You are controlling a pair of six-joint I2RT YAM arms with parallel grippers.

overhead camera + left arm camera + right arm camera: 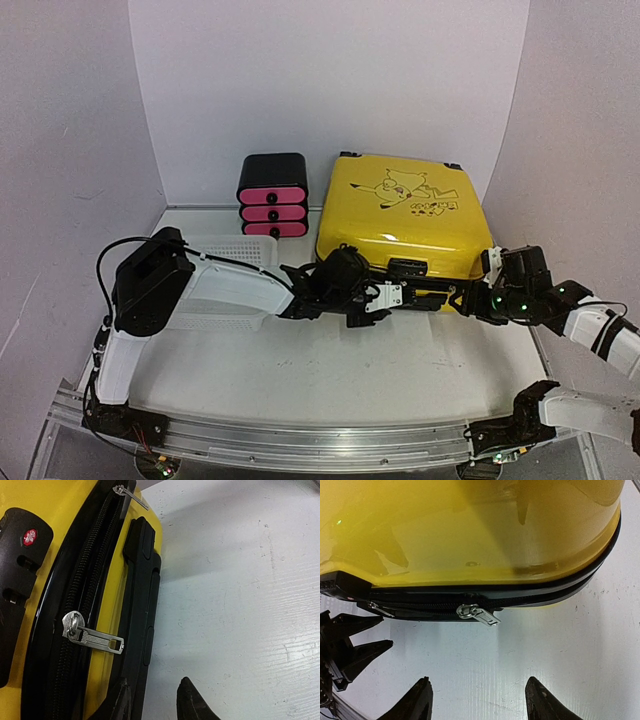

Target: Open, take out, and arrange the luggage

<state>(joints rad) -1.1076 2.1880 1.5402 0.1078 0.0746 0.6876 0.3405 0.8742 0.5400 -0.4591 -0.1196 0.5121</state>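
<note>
Lying flat and closed at the back right of the table point(330, 385), the luggage point(400, 210) presents its zippered front edge to 2 grippers, left gripper point(152, 700) and right gripper point(479, 685), each with fingers spread, empty.

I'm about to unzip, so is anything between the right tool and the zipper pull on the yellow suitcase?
Nothing visible. Only table surface lies between the open right tool and the zipper pull on the suitcase; the left tool sits off to one side.

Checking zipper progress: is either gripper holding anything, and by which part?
Nothing held: left gripper and right gripper stand open, short of the zipper pulls on the luggage.
</note>
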